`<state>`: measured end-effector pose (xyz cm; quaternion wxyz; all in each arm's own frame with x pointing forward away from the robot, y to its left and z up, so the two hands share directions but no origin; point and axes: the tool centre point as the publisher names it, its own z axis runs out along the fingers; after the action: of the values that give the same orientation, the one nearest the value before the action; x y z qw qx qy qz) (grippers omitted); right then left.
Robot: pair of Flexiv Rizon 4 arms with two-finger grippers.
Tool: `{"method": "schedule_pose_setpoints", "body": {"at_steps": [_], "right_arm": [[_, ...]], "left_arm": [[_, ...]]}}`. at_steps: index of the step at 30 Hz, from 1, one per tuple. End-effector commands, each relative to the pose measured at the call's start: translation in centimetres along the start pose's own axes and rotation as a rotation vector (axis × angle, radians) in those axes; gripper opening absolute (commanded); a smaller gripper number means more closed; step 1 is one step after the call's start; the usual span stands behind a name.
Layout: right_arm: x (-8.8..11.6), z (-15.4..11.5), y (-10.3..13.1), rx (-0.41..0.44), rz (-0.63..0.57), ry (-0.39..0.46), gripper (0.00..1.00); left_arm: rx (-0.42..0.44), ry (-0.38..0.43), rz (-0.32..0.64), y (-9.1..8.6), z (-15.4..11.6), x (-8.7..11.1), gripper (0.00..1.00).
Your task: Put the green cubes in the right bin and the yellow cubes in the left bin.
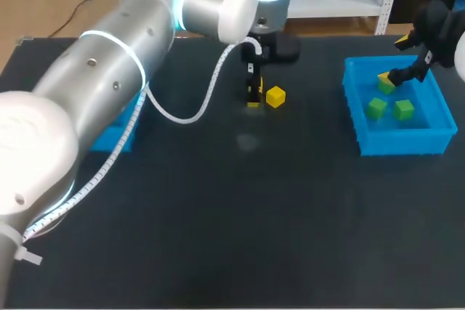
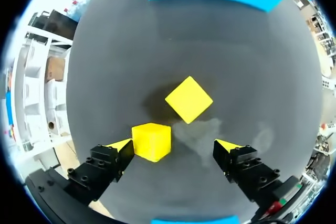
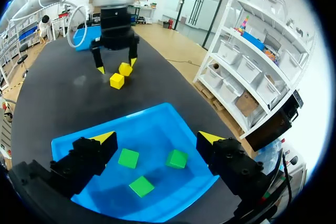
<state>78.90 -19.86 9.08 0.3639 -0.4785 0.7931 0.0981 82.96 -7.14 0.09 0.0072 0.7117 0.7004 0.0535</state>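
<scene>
Yellow cube [image 2: 151,141] between parted left fingers [image 2: 122,146], twin [image 2: 189,99] ahead; right fingers [image 3: 105,139] parted above bin [image 3: 152,124].

Between the left jaws, one yellow cube [image 2: 151,141]; just ahead, another yellow cube [image 2: 189,99]. Desk [image 2: 236,51] dark grey, perhaps black. Under the right jaws, three green cubes [image 3: 128,158] in a bright blue bin [image 3: 157,121].

Left gripper [image 1: 253,98] beside yellow cube [image 1: 275,97], green cubes [image 1: 376,109] binned
</scene>
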Motion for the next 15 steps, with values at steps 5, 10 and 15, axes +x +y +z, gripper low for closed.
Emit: {"method": "schedule_pose_setpoints", "body": {"at_steps": [5, 10, 15], "right_arm": [[0.0, -0.1, 0.1, 0.001, 0.000, 0.000, 1.00], [0.0, -0.1, 0.1, 0.001, 0.000, 0.000, 1.00], [0.0, -0.1, 0.1, 0.001, 0.000, 0.000, 1.00]], "left_arm": [[0.013, 0.038, -0.024, 1.3, 2.1, -0.7, 1.00], [-0.015, 0.033, -0.041, 1.3, 2.6, -0.7, 0.00], [-0.035, 0.035, -0.035, 1.1, 2.6, -0.6, 0.00]]}}
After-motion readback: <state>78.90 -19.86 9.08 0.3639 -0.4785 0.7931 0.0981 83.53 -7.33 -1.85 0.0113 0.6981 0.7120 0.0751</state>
